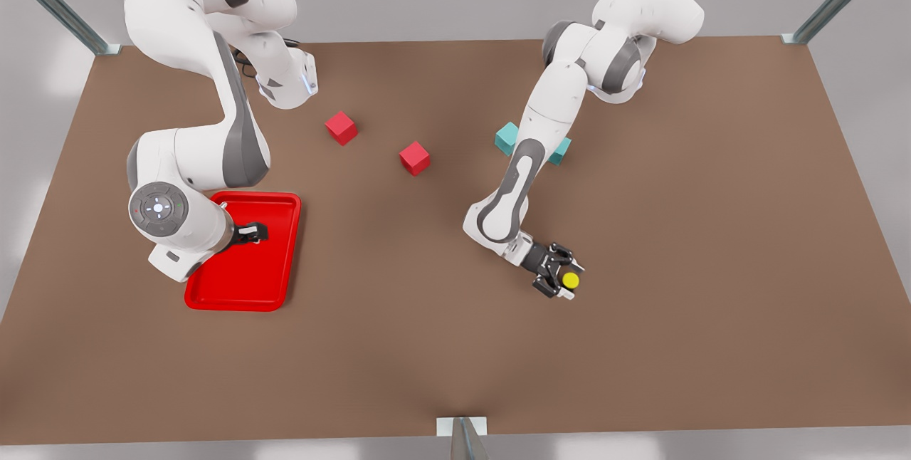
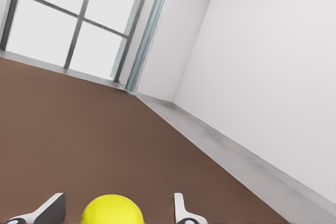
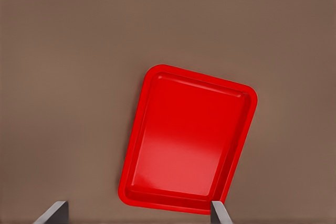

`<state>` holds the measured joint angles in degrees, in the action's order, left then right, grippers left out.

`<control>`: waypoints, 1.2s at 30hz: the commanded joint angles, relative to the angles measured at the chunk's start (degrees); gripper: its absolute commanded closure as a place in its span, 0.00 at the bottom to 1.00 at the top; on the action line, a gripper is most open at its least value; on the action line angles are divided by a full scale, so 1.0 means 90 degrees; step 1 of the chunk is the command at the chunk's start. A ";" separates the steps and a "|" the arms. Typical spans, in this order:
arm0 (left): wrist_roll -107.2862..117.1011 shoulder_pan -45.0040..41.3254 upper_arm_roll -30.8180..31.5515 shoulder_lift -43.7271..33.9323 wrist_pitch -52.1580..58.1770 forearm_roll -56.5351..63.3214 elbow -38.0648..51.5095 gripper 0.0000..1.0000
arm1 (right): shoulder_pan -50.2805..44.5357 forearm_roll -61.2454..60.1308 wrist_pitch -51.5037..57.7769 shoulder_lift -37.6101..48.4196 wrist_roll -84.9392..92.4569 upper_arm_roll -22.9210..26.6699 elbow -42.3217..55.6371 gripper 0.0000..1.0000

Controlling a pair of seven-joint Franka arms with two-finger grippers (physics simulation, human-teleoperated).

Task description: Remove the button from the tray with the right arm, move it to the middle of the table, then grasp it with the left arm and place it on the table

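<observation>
The left gripper (image 1: 562, 280) sits low over the desk (image 1: 712, 232) toward the front view's right, its fingers (image 2: 181, 211) set either side of the button (image 1: 570, 280); whether they pinch it or merely flank it cannot be told. If the button hangs above the surface, letting go could send it rolling or tipping onto its yellow cap. The right gripper (image 1: 253, 233) hovers with fingers spread above the tray (image 1: 274, 289), which lies bare beneath it, and waits. Two red cubes (image 1: 341, 127) and two teal cubes (image 1: 507, 138) stand well apart, unlikely to interfere.
</observation>
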<state>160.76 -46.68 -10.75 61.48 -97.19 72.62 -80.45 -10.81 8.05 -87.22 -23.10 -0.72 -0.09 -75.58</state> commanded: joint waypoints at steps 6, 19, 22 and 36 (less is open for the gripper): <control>-0.0420 -0.0028 -0.0065 -0.0454 0.0008 0.0075 -0.0036 0.00 | -0.0010 -0.0006 -0.0007 0.0008 -0.0320 0.0001 0.0009 0.00; -1.2945 0.0304 -0.0182 -0.3716 -0.0794 -0.6072 -0.0750 0.00 | 0.0000 -0.0006 -0.0026 0.0008 -0.0301 0.0001 0.0019 0.00; -1.6220 0.0479 -0.0797 -0.3785 0.2057 -0.9260 0.0607 0.00 | 0.0039 -0.0035 0.0208 0.0008 -0.0281 0.0040 0.0478 0.00; -1.8409 0.2843 0.0658 -0.6402 0.2185 -0.7630 -0.0612 0.00 | 0.0381 -0.0543 0.0677 0.0086 -0.0125 0.0079 0.0634 0.00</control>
<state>46.07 -18.30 -5.01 3.80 -75.45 3.19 -85.79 -7.48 3.43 -82.47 -22.40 -3.12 0.62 -69.90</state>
